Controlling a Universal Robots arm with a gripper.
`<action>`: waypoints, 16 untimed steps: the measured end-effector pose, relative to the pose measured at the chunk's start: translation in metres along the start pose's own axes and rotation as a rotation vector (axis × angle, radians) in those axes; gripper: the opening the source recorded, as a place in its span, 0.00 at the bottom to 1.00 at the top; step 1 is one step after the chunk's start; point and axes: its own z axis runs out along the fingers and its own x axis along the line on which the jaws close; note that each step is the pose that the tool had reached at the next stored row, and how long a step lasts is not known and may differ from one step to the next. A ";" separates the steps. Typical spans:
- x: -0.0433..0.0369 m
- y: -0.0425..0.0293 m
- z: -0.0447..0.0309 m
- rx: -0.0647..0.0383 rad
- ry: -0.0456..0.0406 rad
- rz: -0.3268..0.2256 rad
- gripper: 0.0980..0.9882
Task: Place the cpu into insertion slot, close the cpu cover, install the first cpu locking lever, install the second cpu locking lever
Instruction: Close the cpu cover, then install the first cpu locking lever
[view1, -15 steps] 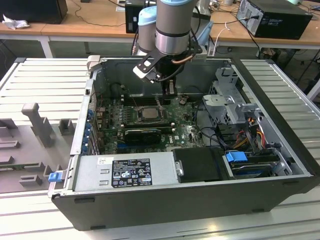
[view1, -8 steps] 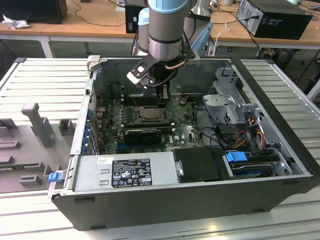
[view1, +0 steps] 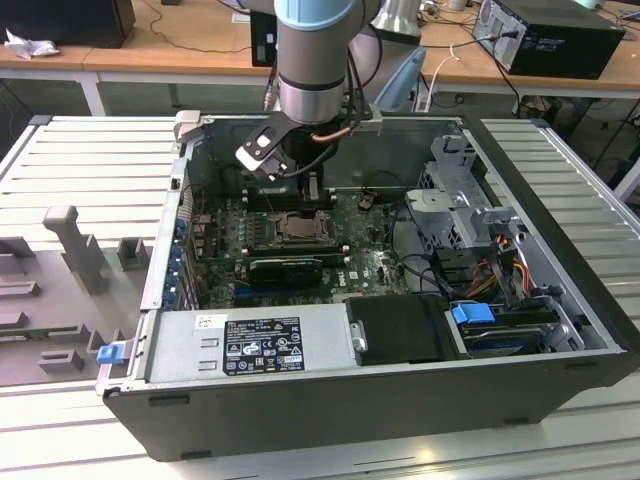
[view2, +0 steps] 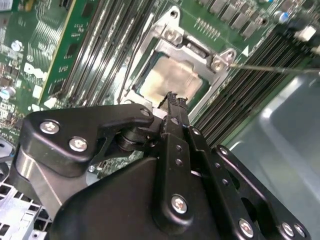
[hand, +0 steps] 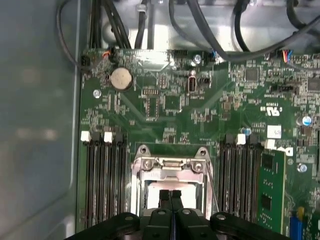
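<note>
The gripper (hand: 170, 196) is fully closed, its two black fingertips pressed together with nothing between them. They stand right over the pale face of the cpu (hand: 191, 193); whether they touch it cannot be told. The cpu lies in the insertion slot (view1: 298, 228), framed by the silvery cpu cover (hand: 150, 164), which lies down around it. In the second wrist view a thin metal rod (view2: 270, 66) runs from one corner of the socket out over the memory slots (view2: 240, 95). Long black memory slots flank the socket on both sides, and the green circuit board (hand: 170, 105) beyond carries a round coin battery (hand: 120, 78).

In the exterior view the board lies inside an open computer case (view1: 330, 405), with the arm (view1: 315, 70) coming down from 12 o'clock. From the socket, a silver power supply (view1: 320, 345) sits at 6 o'clock, a metal drive cage (view1: 460, 200) at 3 o'clock, and a blue tab (view1: 472, 313) at 4 o'clock. The case rests on a table (view1: 90, 150) of pale ribbed slats, with grey moulded fixtures (view1: 70, 240) at 9 o'clock. Wooden desks (view1: 180, 45) cross the room at 12 o'clock, and a black tower (view1: 555, 35) stands at 1 o'clock.

The power supply bears a black label (view1: 262, 345) and a small white one (view1: 205, 321); their print is too small to make out.
</note>
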 end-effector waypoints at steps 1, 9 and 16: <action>0.0001 -0.0011 0.0000 0.000 0.0002 0.000 0.01; 0.0001 -0.0058 -0.0002 0.000 0.0003 0.000 0.01; 0.0002 -0.0074 -0.0009 0.000 0.0003 0.000 0.01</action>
